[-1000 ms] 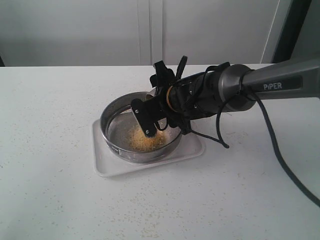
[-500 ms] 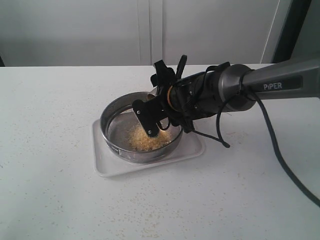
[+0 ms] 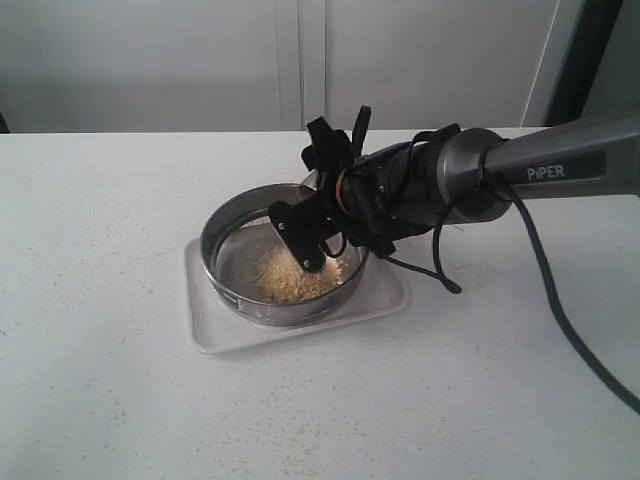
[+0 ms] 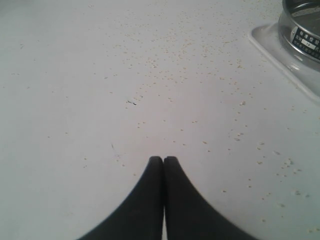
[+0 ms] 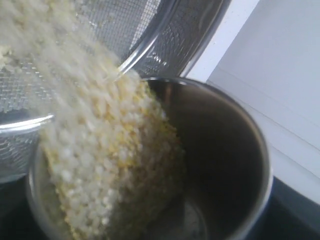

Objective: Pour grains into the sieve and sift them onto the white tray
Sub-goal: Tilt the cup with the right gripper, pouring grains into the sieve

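Note:
The round steel sieve (image 3: 240, 290) sits on the white tray (image 3: 215, 335). Over its far right rim my right gripper (image 3: 318, 205) is shut on a small steel cup (image 5: 230, 150) tipped on its side. Yellow and pale grains (image 5: 100, 150) slide out of the cup over its lip, and a pile of grains (image 3: 285, 280) lies on the mesh (image 5: 150, 30). My left gripper (image 4: 163, 159) is shut and empty, low over the bare table, with the sieve (image 4: 302, 35) and a corner of the tray (image 4: 270, 47) off to one side. The left arm does not show in the exterior view.
Stray grains (image 4: 170, 45) are scattered over the white tabletop (image 3: 120, 200) round the tray. The right arm's cable (image 3: 560, 310) trails across the table at the right. A white wall stands behind the table's far edge.
The heap of grains in the sieve has grown and spread. The right gripper has rolled the cup a little further over. The left gripper has not moved.

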Available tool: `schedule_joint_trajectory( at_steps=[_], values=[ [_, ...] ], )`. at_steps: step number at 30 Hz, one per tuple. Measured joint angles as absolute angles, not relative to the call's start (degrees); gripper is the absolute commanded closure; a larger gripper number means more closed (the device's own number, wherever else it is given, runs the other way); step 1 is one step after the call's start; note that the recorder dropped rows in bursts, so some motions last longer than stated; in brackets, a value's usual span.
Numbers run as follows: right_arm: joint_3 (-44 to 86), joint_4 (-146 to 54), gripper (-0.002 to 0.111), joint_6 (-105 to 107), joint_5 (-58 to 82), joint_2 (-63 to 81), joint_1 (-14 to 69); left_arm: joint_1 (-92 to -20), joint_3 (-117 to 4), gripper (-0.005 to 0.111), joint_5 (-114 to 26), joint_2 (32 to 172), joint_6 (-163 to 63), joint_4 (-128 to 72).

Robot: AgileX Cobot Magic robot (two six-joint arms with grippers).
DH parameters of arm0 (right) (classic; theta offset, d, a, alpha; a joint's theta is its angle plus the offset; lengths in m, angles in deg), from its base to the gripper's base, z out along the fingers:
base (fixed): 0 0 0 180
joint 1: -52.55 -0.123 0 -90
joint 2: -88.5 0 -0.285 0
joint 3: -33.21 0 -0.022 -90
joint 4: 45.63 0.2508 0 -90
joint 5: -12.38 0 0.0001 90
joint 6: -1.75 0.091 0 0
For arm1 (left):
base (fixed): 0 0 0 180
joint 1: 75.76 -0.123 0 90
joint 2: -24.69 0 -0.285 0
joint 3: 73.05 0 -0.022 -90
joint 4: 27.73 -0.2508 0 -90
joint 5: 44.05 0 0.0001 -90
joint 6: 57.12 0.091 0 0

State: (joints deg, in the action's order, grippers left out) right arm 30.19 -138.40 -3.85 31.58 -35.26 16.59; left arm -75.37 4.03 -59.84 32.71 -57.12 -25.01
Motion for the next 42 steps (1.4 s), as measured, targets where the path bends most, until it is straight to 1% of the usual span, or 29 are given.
schedule_joint_trajectory(
  at_steps=[13,24,37,42],
  values=[
    [30.19,-144.6,0.108,-3.85,33.81,-35.26,15.89,-75.37,4.03,0.107,-59.84,32.71,-57.12,-25.01],
    [30.32,-144.81,0.108,-3.85,33.81,-35.26,13.95,-75.37,4.03,0.107,-59.84,32.71,-57.12,-25.01],
    [34.08,-144.92,0.108,-3.85,36.67,-35.26,11.11,-75.37,4.03,0.107,-59.84,32.71,-57.12,-25.01],
    [34.08,-144.92,0.108,-9.85,40.64,-35.26,8.87,-75.37,4.03,0.107,-59.84,32.71,-57.12,-25.01]
  ],
)
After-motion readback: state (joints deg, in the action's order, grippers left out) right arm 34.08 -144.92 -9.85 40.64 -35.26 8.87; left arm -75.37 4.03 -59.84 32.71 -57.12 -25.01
